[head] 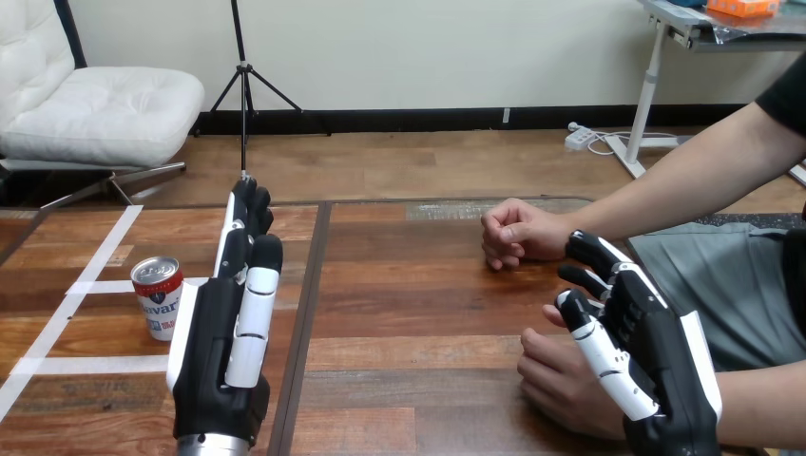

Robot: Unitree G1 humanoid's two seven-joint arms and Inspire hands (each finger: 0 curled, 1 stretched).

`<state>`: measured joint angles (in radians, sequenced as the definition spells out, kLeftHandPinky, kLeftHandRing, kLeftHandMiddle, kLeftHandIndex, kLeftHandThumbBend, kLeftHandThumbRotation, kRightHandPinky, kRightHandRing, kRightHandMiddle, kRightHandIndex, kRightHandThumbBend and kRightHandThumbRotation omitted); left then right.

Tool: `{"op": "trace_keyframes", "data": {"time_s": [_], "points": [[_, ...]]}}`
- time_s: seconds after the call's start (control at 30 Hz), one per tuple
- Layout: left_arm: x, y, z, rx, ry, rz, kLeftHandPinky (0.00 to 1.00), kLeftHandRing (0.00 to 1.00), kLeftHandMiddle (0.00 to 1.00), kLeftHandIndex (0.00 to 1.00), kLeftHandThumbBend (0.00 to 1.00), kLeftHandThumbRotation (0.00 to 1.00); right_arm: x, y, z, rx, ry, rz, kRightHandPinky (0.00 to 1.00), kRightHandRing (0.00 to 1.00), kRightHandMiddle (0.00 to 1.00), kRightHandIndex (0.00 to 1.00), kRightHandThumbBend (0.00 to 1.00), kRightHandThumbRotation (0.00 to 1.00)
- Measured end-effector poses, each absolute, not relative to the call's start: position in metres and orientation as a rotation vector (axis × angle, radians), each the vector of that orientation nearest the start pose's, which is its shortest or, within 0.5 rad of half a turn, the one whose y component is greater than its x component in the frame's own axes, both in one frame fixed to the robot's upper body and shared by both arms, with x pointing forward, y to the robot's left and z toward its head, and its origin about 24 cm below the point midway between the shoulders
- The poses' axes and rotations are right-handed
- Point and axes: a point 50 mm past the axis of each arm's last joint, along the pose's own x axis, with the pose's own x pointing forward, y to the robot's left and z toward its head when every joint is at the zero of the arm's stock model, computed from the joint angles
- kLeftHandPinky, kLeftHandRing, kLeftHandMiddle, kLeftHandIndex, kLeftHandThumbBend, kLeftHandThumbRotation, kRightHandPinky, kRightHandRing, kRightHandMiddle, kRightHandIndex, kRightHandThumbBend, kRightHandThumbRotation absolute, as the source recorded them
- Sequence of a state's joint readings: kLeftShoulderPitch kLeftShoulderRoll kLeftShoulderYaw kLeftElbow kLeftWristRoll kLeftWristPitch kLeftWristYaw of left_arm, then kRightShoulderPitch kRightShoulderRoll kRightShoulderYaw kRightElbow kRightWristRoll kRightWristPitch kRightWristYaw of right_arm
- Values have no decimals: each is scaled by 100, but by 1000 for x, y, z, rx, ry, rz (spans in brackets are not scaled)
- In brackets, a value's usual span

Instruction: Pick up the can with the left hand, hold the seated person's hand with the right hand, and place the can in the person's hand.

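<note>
The soda can (157, 296) stands upright on the surface, untouched. Just right of it, the left hand (217, 351) has straight, empty fingers. Well right of the can, the right hand (665, 366) overlaps the person's nearer hand (556, 380); I cannot tell whether it grips. The pickup is pending: the left hand probably needs to close round the can.

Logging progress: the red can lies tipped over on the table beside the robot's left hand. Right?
No. The head view shows the can standing upright, not tipped over, on the table beside the left hand.
</note>
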<state>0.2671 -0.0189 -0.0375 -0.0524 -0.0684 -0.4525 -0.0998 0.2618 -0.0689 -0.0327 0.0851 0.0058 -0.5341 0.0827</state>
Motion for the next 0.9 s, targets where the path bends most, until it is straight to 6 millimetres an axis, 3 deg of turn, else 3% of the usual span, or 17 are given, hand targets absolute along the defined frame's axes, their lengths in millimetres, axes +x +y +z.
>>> {"op": "trace_keyframes", "data": {"time_s": [0.9], "points": [[194, 150, 36, -65, -236, -40, 100, 100, 100, 100, 65, 92, 188, -182, 20, -72, -203, -12, 73, 83, 86, 85, 56, 61]]}}
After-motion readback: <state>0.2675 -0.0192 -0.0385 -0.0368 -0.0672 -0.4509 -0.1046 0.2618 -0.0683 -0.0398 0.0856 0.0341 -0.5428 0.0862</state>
